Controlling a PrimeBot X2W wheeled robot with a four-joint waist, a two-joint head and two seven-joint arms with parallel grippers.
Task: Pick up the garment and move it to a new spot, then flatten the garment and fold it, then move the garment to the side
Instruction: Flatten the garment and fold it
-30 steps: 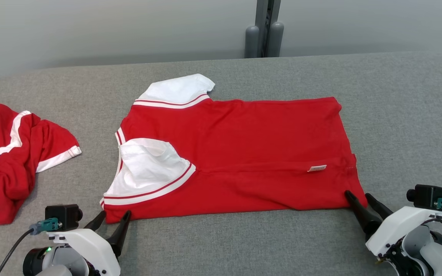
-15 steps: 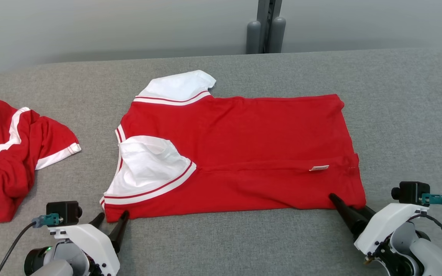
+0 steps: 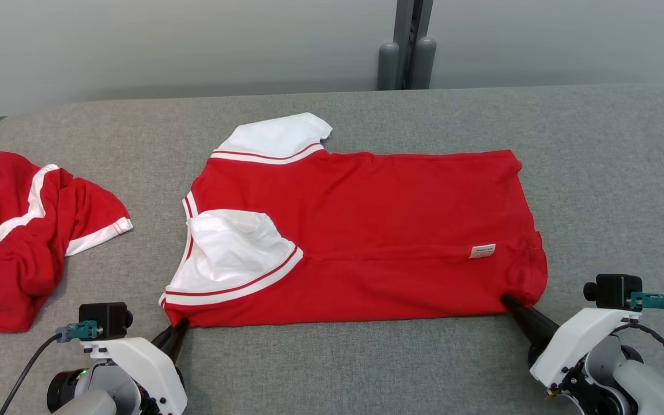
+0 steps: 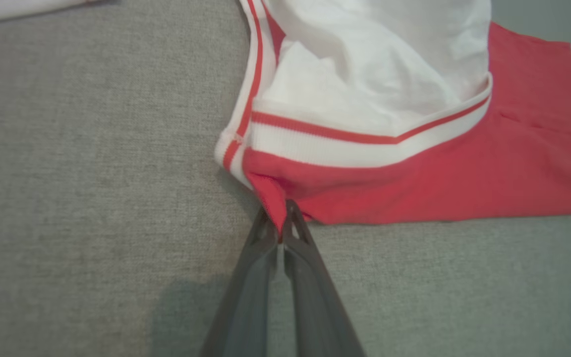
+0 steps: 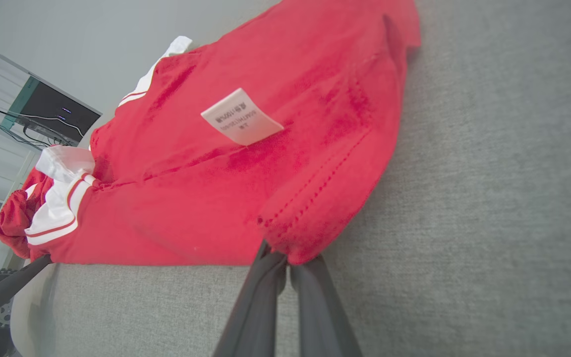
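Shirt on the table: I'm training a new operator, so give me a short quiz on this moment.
1. True or false: the left gripper is shut on the shirt's near corner.
2. Fill in: the crumpled garment lies to the shirt's ____.
3. The white label lies nearest which? A right gripper; B left gripper; C crumpled garment.
Key: 1 true; 2 left; 3 A.

A grey fabric-covered bench (image 3: 332,369) is seen. A red garment (image 3: 378,230) with white sleeves is laid out flat across its middle. A second red-and-white cloth (image 3: 15,248) is heaped, crumpled, near its left edge, well apart.
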